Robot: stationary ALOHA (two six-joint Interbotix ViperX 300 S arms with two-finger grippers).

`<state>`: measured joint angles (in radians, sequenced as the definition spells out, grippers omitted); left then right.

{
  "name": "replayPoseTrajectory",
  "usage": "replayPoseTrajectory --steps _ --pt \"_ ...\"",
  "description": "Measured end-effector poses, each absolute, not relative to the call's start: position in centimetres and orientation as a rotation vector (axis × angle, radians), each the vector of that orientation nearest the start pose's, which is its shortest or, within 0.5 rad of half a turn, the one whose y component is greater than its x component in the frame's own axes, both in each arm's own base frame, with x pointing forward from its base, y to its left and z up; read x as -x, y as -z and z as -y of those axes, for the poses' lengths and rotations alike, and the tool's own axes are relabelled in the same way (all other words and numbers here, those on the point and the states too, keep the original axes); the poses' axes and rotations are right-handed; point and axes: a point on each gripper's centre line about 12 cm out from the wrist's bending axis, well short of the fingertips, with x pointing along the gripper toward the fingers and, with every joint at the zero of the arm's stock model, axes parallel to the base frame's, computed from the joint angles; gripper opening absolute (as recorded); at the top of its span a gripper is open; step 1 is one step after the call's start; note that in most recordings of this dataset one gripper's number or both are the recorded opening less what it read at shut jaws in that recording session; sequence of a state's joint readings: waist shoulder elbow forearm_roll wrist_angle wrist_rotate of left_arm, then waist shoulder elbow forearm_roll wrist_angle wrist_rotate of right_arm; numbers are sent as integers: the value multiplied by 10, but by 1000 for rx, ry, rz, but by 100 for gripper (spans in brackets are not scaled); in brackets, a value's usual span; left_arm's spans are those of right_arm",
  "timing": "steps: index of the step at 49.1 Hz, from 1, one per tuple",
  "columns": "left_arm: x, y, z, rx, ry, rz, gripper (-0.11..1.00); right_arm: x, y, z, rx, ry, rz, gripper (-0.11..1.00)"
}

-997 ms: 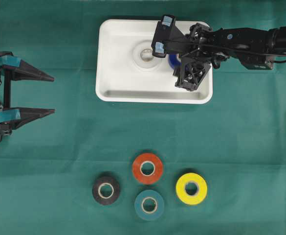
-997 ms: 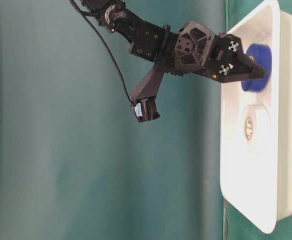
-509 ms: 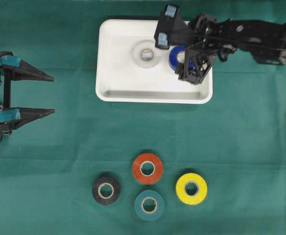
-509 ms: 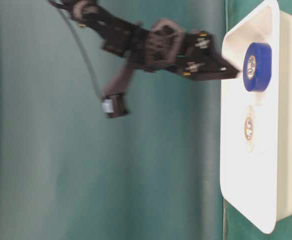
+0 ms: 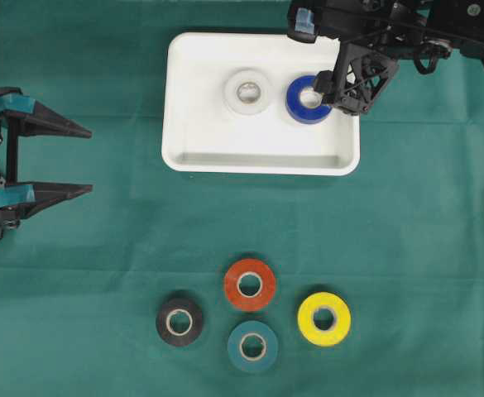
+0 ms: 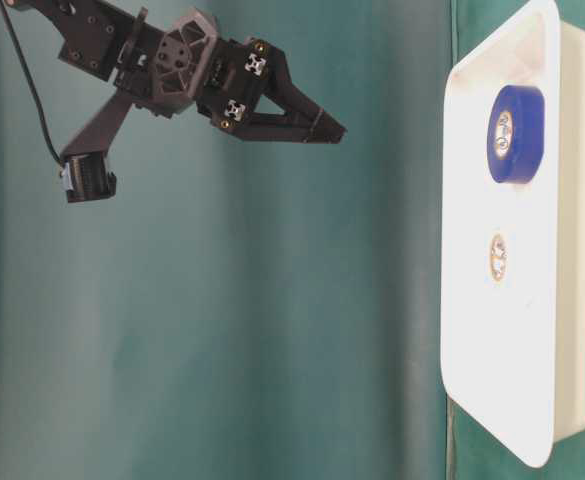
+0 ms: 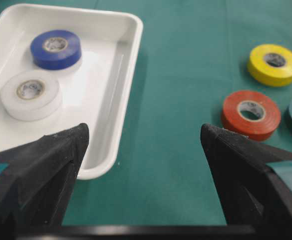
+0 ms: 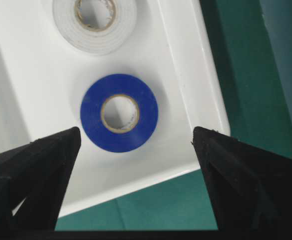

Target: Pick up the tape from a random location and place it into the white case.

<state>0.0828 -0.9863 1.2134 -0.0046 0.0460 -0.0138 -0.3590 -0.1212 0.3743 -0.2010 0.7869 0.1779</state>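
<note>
The white case (image 5: 184, 149) lies at the table's far middle. Two rolls lie flat inside it: a blue tape (image 5: 294, 101) on the right and a white tape (image 5: 232, 93) on the left. My right gripper (image 5: 312, 51) hangs open, raised above the case's far right corner and apart from the blue tape (image 8: 93, 112); nothing sits between its fingers (image 8: 136, 135). From table level it (image 6: 214, 157) is well clear of the case (image 6: 472, 300). My left gripper (image 5: 88, 160) rests open and empty at the left edge, facing the case (image 7: 126, 60).
Four loose rolls lie near the front middle: red (image 5: 235, 284), black (image 5: 165, 321), teal (image 5: 237, 347) and yellow (image 5: 308, 318). The left wrist view shows the red roll (image 7: 233, 112) and yellow roll (image 7: 260, 67) to the right of the case. Green cloth covers the table.
My right gripper has opened and let go of the blue tape, which now lies in the case. It has risen and drawn back toward the far right. The left arm has not moved.
</note>
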Motion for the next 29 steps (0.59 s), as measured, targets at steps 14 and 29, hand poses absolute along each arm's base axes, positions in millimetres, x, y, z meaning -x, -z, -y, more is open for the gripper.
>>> replayPoseTrajectory --steps 14,29 --pt "-188 -242 -16 31 -85 -278 97 -358 -258 117 -103 392 -999 89" --pt "-188 -242 -16 31 -85 -280 97 -376 -260 49 -70 247 -968 89"
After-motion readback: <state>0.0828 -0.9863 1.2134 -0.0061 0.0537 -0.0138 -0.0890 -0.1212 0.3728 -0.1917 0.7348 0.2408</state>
